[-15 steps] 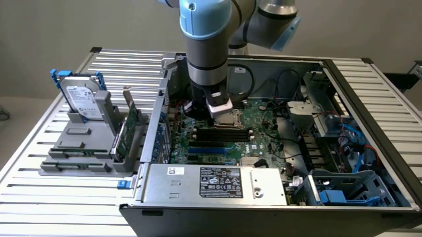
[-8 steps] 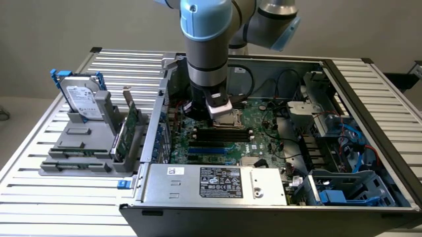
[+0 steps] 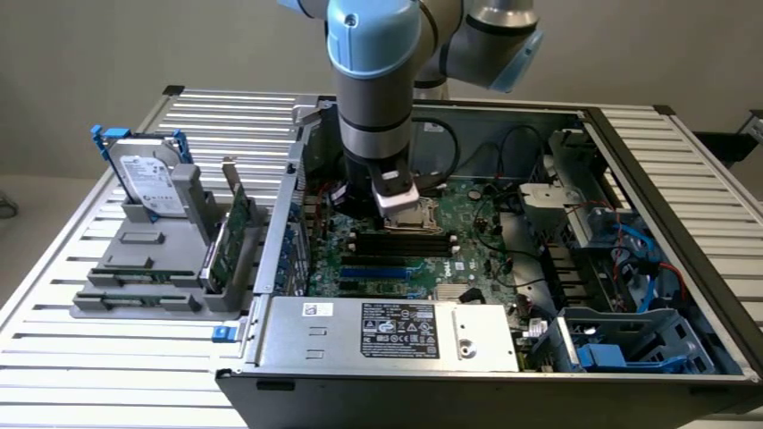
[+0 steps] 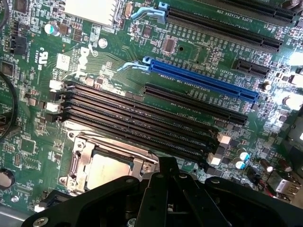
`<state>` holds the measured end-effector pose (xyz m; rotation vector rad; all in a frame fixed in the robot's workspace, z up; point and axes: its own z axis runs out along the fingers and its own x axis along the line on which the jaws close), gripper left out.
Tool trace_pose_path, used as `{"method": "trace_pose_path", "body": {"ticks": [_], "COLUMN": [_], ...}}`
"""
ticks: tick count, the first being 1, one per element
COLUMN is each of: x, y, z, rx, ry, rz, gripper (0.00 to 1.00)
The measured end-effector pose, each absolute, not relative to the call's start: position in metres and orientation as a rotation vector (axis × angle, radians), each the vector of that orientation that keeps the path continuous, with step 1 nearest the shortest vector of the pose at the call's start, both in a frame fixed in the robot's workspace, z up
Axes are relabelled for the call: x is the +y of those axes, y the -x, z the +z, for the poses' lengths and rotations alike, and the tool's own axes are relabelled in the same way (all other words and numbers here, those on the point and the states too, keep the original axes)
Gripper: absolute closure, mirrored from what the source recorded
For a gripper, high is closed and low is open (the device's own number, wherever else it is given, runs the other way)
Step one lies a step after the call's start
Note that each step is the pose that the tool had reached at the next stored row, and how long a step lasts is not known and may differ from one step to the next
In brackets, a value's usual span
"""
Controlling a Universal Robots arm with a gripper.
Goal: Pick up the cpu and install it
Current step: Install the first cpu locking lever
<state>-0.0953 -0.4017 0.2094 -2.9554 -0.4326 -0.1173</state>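
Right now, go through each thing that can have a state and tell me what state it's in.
gripper: shut, over the socket
cpu: lying flat in the socket
socket: metal frame around the cpu
computer case: side off, motherboard exposed
hard drive: upright in the grey holder
memory slots: unfilled
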Motion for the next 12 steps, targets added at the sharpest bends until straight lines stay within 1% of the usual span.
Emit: {"method": "trace_pose_path", "body": {"ticks": [12], "x": [-0.4008], "y": [0.0952], "z": [0.204], "rx": [-0.431], "ry": [2.944], "rz": [-0.119], "gripper": [0.89]}}
